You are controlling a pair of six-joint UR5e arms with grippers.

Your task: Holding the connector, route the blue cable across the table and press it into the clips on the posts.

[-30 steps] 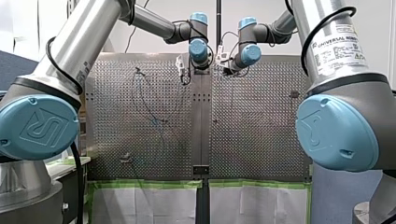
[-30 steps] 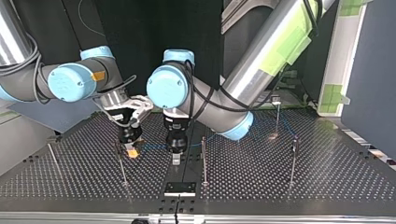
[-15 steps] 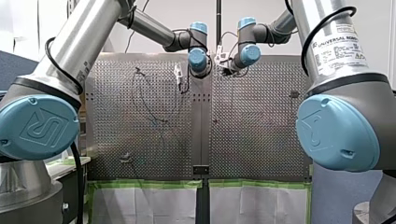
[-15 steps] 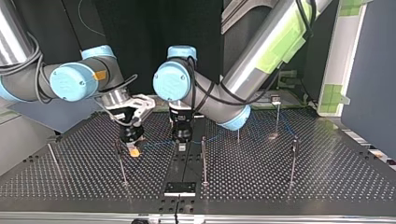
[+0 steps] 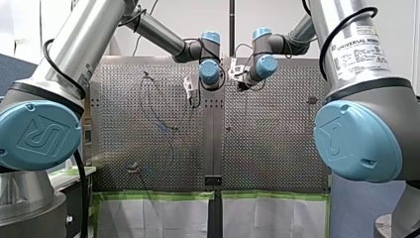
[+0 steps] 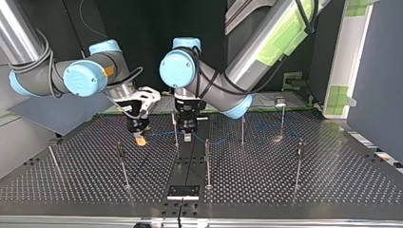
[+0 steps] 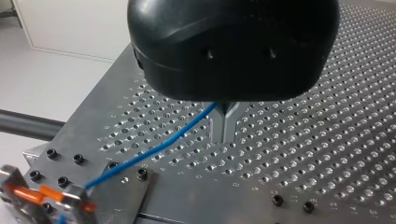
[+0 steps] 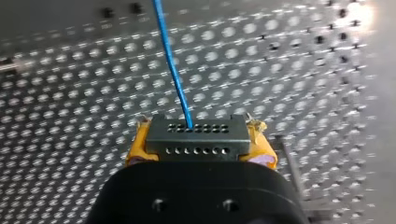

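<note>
In the right wrist view my right gripper (image 8: 198, 148) is shut on a black connector (image 8: 196, 133), gripped between yellow pads (image 8: 136, 151). The blue cable (image 8: 170, 60) leaves the connector's face and runs ahead over the perforated table. In the left wrist view my black left gripper (image 7: 224, 135) has its metal fingers shut on the blue cable (image 7: 154, 149), which stretches to the other gripper. In the top view my right gripper (image 6: 139, 137) and left gripper (image 6: 188, 134) hang side by side low over the table, with the cable (image 6: 164, 134) strung between them past a thin post (image 6: 175, 127).
Several thin clip posts stand on the table, among them one (image 6: 206, 161) toward the camera in the top view, one (image 6: 242, 130) beside my left arm and one (image 6: 298, 161) at the right. A black plate (image 6: 183, 192) lies at the near edge.
Both grippers have moved together away from the top view's camera, carrying the cable. They now hang level with a post that my left arm hid before.
</note>
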